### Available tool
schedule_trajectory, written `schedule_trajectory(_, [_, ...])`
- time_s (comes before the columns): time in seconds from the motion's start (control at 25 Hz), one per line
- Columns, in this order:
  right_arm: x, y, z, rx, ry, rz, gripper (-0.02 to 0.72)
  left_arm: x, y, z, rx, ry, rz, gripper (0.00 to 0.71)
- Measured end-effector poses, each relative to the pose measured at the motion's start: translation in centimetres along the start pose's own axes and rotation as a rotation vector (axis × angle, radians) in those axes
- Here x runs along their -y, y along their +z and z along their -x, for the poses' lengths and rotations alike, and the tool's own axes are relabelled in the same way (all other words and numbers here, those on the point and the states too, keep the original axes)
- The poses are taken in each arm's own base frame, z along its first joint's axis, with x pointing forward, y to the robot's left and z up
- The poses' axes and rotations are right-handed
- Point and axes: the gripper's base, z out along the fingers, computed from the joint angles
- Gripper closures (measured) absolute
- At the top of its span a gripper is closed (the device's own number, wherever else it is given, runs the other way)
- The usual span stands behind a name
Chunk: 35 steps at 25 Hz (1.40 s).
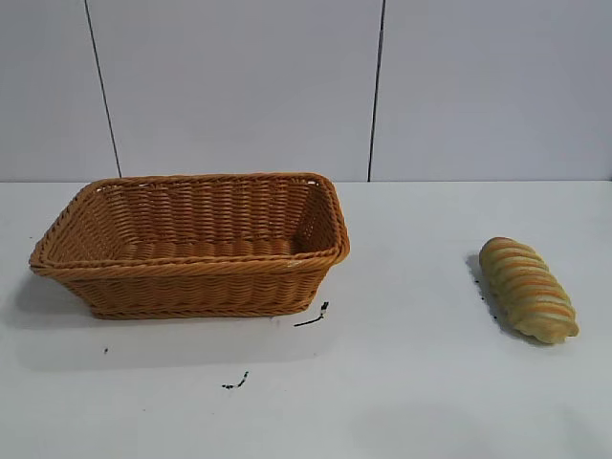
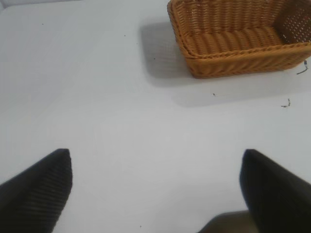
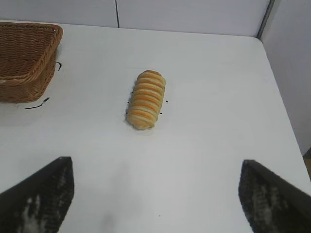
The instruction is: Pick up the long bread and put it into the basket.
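A white table [image 1: 411,382] bears two small dark scraps [image 1: 312,318], backed by a pale panelled wall [image 1: 239,86].

A: The light is bright and even, from above. The basket [image 1: 191,244] puts a soft shadow on the table [image 1: 421,382], toward its left edge.

B: The long bread [image 1: 528,289] also has a small shadow. No glare; the left wrist view is slightly blurred.

A white table [image 1: 430,382] runs back to a pale grey panelled wall [image 1: 239,86] with dark vertical seams.
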Motion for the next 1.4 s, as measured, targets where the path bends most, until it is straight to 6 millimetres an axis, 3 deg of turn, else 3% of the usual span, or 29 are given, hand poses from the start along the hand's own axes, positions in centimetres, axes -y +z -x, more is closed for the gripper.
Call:
schedule_trajectory(0.36, [0.0, 0.2, 0.2, -0.015, 0.0, 0.0, 0.074, 0.0, 0.0, 0.0, 0.0, 0.0, 0.0, 0.014])
schedule_trajectory(0.56, [0.0, 1.9, 2.7, -0.146, 0.002, -0.001, 0.074, 0.0, 0.0, 0.0, 0.0, 0.0, 0.0, 0.014])
schedule_trajectory(0.68, [0.0, 4.0, 4.7, -0.267, 0.003, -0.002, 0.074, 0.0, 0.0, 0.0, 0.0, 0.0, 0.0, 0.014])
schedule_trajectory(1.0, [0.1, 13.4, 8.6, -0.621, 0.012, -0.007, 0.074, 0.0, 0.0, 0.0, 0.0, 0.0, 0.0, 0.014])
schedule_trajectory(1.2, [0.2, 20.8, 9.4, -0.787, 0.009, -0.007, 0.074, 0.0, 0.0, 0.0, 0.0, 0.0, 0.0, 0.014])
schedule_trajectory(1.4, [0.2, 27.3, 10.2, -0.844, 0.013, -0.006, 0.074, 0.0, 0.0, 0.0, 0.0, 0.0, 0.0, 0.014])
